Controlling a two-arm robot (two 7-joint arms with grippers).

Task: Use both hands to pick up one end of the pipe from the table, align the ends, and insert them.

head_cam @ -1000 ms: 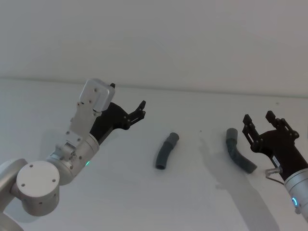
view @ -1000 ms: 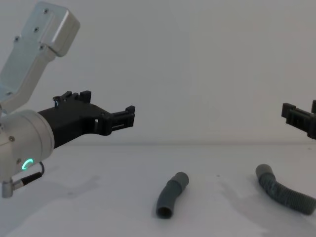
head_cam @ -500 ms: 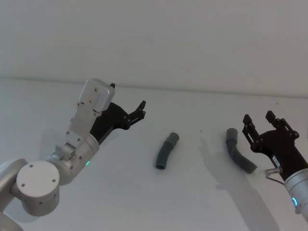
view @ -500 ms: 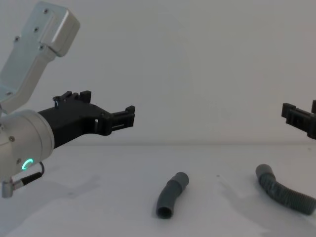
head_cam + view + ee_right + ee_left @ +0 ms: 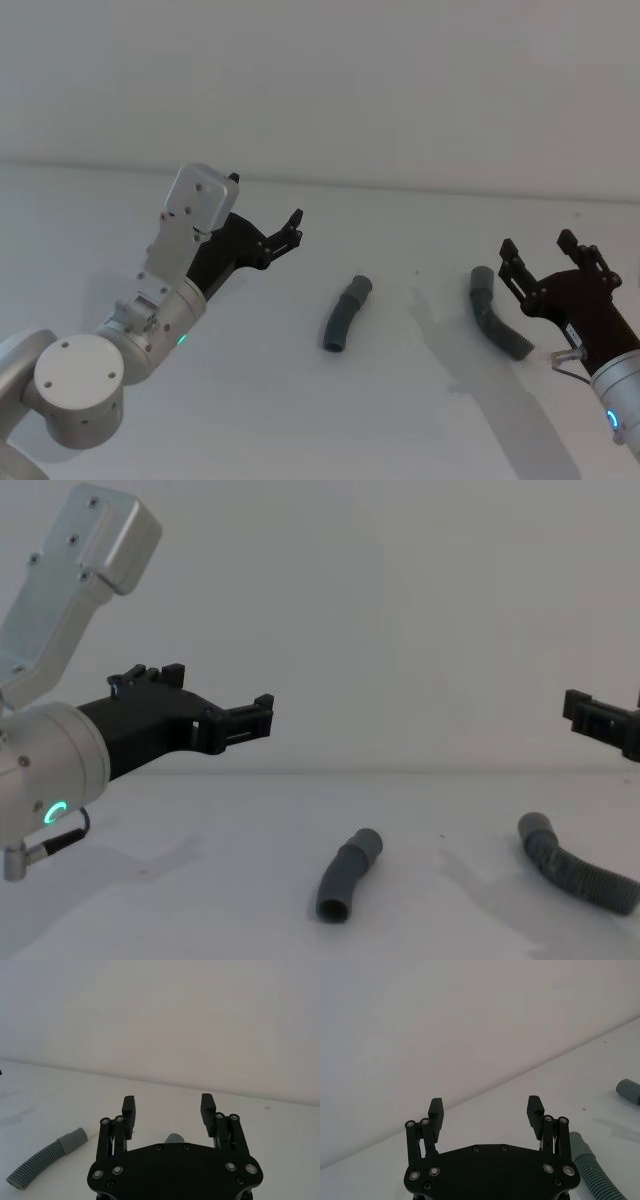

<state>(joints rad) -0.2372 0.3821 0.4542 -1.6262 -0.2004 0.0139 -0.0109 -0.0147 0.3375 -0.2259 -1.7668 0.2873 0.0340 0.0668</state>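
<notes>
head: left gripper hovering, fingers spread, short tube lying on table off to its right; right gripper hovering, spread, hose lying just left of it | chest: both grippers hanging above the pieces | wrists: both grasping nothing

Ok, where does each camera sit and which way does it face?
Left wrist: behind the open left gripper, facing forward over the table; the shorter hose lies beyond.
Right wrist: behind the open right gripper, also facing forward; same hose beyond.
Head: high, looking down on both grippers and both hoses; the longer hose lies near the right gripper.
Chest: low, looking level across the table; left gripper large, right gripper at the edge.
Shared: head and chest both show the two hoses apart.
</notes>
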